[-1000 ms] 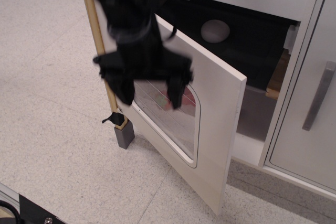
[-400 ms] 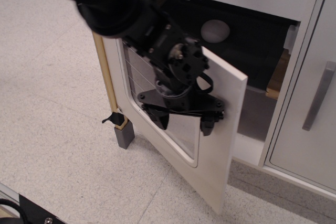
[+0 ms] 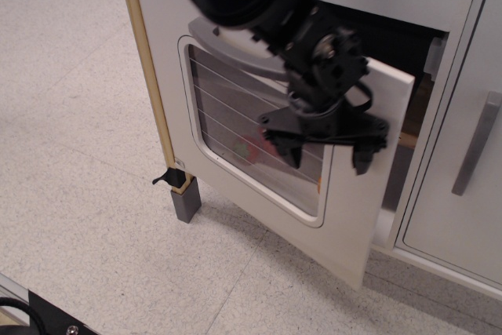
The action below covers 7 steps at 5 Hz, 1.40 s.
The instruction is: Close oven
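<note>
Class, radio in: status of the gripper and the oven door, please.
Gripper open, holding nothing, against door front. Oven door partly ajar, gap at right edge. Nothing seen blocking.

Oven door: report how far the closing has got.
Done: the gripper is against the outer face of the oven door, fingers spread, gripping nothing. In hand: the door stands partly swung toward the oven. Left: a dark gap shows at the door's free edge beside the cupboard door, so it must be pushed flush.
</note>
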{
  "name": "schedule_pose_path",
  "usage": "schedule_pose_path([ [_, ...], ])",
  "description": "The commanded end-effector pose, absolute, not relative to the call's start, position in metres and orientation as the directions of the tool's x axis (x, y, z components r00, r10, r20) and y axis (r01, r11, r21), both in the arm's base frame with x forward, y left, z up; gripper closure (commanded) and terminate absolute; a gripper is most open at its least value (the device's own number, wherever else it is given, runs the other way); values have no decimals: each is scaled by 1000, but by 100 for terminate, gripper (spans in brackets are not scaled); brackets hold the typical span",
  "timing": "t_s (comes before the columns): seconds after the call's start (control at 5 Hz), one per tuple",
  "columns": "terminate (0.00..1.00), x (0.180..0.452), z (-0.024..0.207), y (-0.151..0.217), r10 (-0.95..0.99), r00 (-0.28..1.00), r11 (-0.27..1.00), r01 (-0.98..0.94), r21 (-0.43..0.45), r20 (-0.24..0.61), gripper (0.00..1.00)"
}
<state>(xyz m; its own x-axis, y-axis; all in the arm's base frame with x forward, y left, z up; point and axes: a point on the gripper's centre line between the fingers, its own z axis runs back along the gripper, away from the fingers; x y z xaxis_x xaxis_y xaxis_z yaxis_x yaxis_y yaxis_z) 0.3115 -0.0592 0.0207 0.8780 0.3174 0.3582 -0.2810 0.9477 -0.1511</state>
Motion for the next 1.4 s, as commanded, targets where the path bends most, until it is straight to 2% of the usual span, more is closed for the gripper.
schedule_pose_path([
  [0.0,0,371,41,-56,416,804,909,-374,-183,425,0],
  [0.2,0,382,45,-51,437,763,898,-397,-188,476,0],
  [0.4,0,386,50,-47,476,759,879,-427,-212,444,0],
  [0.6,0,369,58,-39,455,797,890,-400,-219,396,0],
  [0.8,0,357,62,-34,463,793,886,-429,-177,397,0],
  [1.0,0,357,62,-34,463,793,886,-429,-177,397,0],
  [1.2,100,357,62,-34,463,793,886,-429,-177,397,0],
])
